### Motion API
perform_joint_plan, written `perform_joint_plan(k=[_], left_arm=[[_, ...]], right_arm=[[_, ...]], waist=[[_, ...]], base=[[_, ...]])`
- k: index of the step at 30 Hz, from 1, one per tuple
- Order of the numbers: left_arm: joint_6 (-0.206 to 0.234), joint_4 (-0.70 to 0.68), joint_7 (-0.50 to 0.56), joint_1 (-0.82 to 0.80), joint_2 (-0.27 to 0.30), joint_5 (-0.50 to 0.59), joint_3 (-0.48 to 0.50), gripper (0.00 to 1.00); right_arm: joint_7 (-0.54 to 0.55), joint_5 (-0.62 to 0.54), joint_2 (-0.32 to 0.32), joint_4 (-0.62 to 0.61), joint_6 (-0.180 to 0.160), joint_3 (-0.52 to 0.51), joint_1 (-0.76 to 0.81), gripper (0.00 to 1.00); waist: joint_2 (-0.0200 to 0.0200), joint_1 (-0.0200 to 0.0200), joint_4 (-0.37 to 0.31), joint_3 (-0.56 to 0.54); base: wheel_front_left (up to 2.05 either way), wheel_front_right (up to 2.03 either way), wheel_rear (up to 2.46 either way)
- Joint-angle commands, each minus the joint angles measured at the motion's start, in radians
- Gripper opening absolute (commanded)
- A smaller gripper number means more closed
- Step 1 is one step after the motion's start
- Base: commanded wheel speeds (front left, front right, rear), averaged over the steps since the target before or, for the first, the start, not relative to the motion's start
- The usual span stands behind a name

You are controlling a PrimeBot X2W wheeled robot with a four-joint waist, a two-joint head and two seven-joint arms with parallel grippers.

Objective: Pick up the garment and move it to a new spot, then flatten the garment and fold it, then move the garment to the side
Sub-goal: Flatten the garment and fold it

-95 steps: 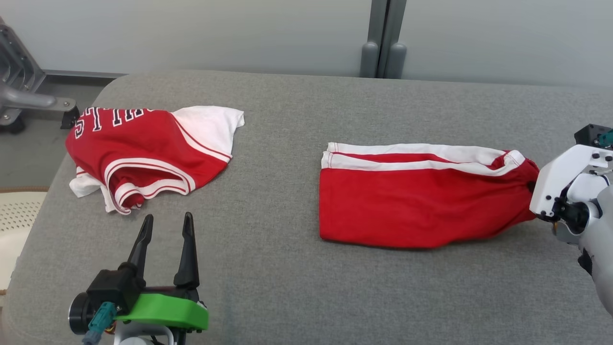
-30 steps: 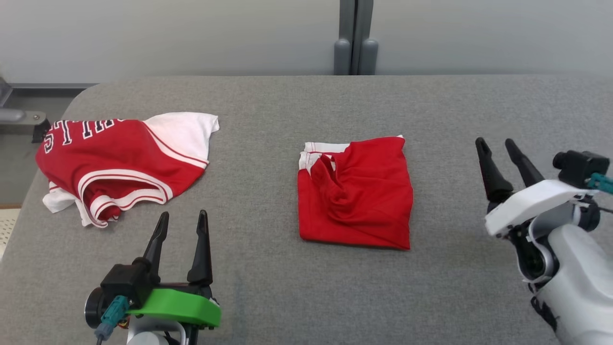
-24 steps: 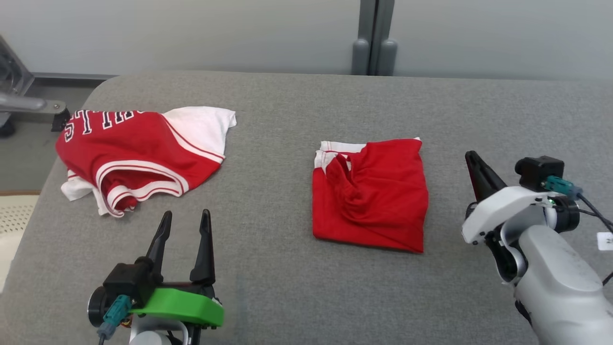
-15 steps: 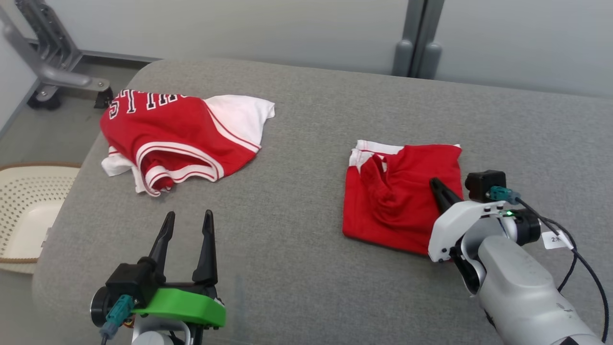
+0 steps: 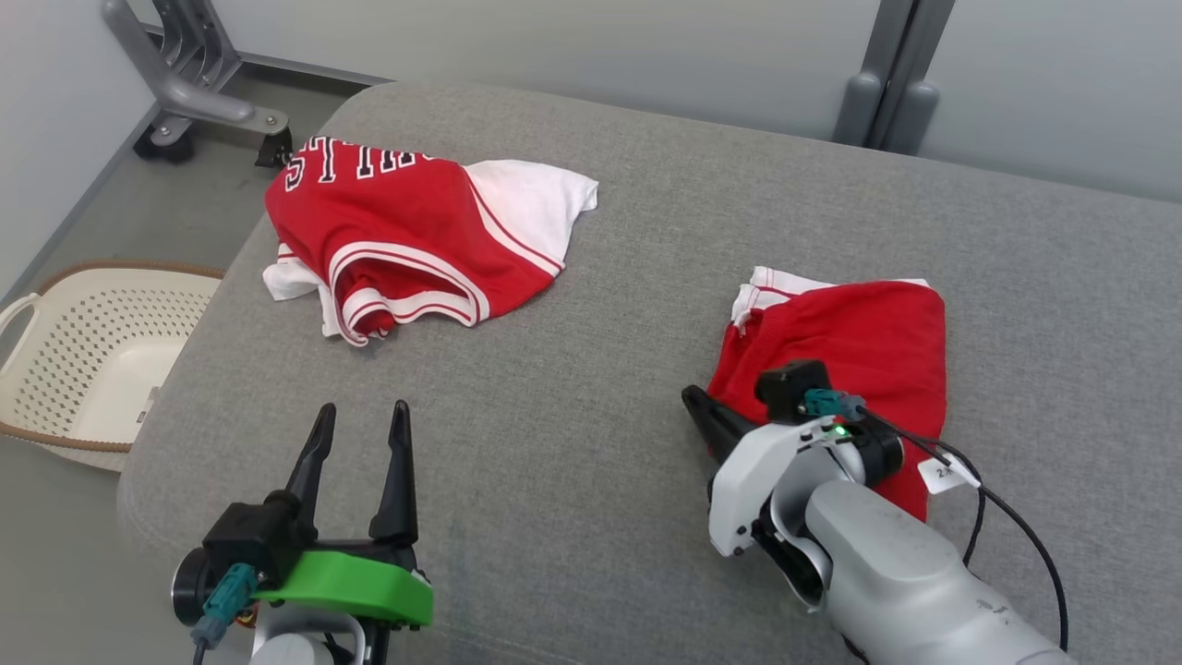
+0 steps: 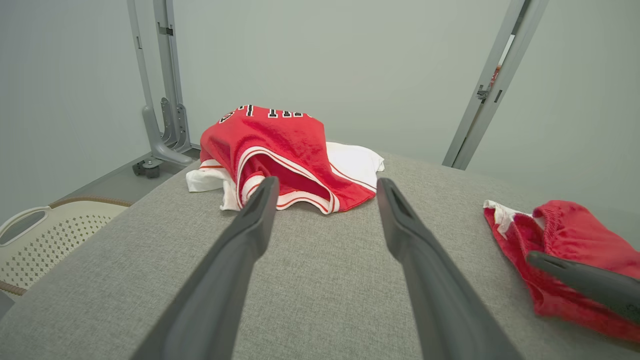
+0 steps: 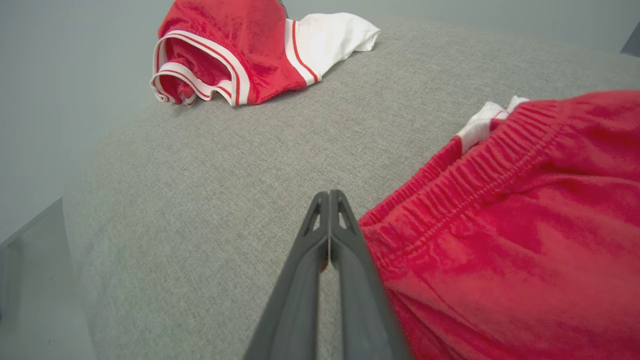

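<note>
Red shorts (image 5: 859, 332) = the garment. Folded into a rough square, white-trimmed edge poking out at the far left corner, lying on the right half of the grey padded table (image 5: 591, 369).

Left to right, robot's sides:
- Cream perforated basket (image 5: 83, 351) with a brown rim, on the floor off the table's left edge.
- Behind it, a grey metal stand (image 5: 185, 83) on castors, near the table's far left corner.
- On the table's far left, a red and white jersey (image 5: 388, 222). Crumpled, black-and-white lettering along its far edge, one white sleeve spread to the right. Well apart from the shorts.
- Nearer the robot, the left gripper (image 5: 362, 411) on its green mount, over bare table. Both dark fingers are spread wide with nothing between them, pointing toward the jersey but short of it.
- Bare grey cloth in the middle.
- Right gripper (image 7: 329, 195): fingers pressed together along their length, nothing pinched between them. Tips sit low by the table surface at the shorts' near left edge, beside the ribbed waistband. Touching the fabric or only beside it, cannot tell.
- Its white wrist and grey forearm come in from the lower right and cover the shorts' near edge in the head view. A black cable and a small white tag hang off the wrist over the red cloth.
- Far rear right, a grey upright post (image 5: 886, 92) against the pale wall.
</note>
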Motion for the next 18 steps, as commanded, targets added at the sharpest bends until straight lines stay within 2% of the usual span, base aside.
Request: perform_joint_plan(k=[1,5,7,13,14,16,17,18], left_arm=[[0.000,0.000,0.000,-0.013,0.002,0.009,0.007,1.00],[-0.001,0.000,0.000,-0.003,0.002,0.014,0.019,1.00],[-0.003,-0.003,0.000,0.006,0.002,0.018,0.027,1.00],[-0.008,-0.014,0.000,0.026,0.003,0.034,0.049,1.00],[-0.008,-0.017,0.000,0.031,0.002,0.035,0.053,1.00],[-0.010,-0.020,0.000,0.035,0.003,0.037,0.060,1.00],[-0.010,-0.022,0.000,0.038,0.002,0.038,0.066,1.00],[-0.011,-0.024,0.000,0.041,0.002,0.038,0.070,1.00]], right_arm=[[-0.012,0.024,-0.014,-0.008,-0.001,0.014,-0.018,0.00],[-0.032,0.068,-0.015,-0.031,-0.001,0.044,-0.056,0.00],[-0.037,0.076,-0.041,-0.055,-0.001,0.042,-0.072,0.00],[-0.036,0.029,-0.138,-0.224,-0.001,-0.063,-0.065,0.00],[-0.037,0.012,-0.158,-0.256,-0.001,-0.089,-0.055,0.03],[-0.036,-0.018,-0.190,-0.306,-0.001,-0.131,-0.037,0.29],[-0.037,-0.029,-0.202,-0.328,-0.001,-0.150,-0.028,0.34],[-0.037,-0.051,-0.222,-0.355,-0.001,-0.180,-0.016,0.53]], waist=[[0.0000,0.0000,-0.017,-0.010],[0.0000,0.0000,-0.055,-0.029],[0.0000,0.0000,-0.079,-0.041],[0.0000,0.0000,-0.167,-0.073],[0.0000,0.0000,-0.184,-0.077],[0.0000,0.0000,-0.213,-0.085],[0.0000,0.0000,-0.228,-0.089],[0.0000,0.0000,-0.247,-0.092]], base=[[0.00,0.00,0.00],[0.00,0.00,0.00],[0.00,0.00,0.00],[0.00,0.00,0.00],[0.00,0.00,0.00],[0.00,0.00,0.00],[0.00,0.00,0.00],[0.00,0.00,0.00]])
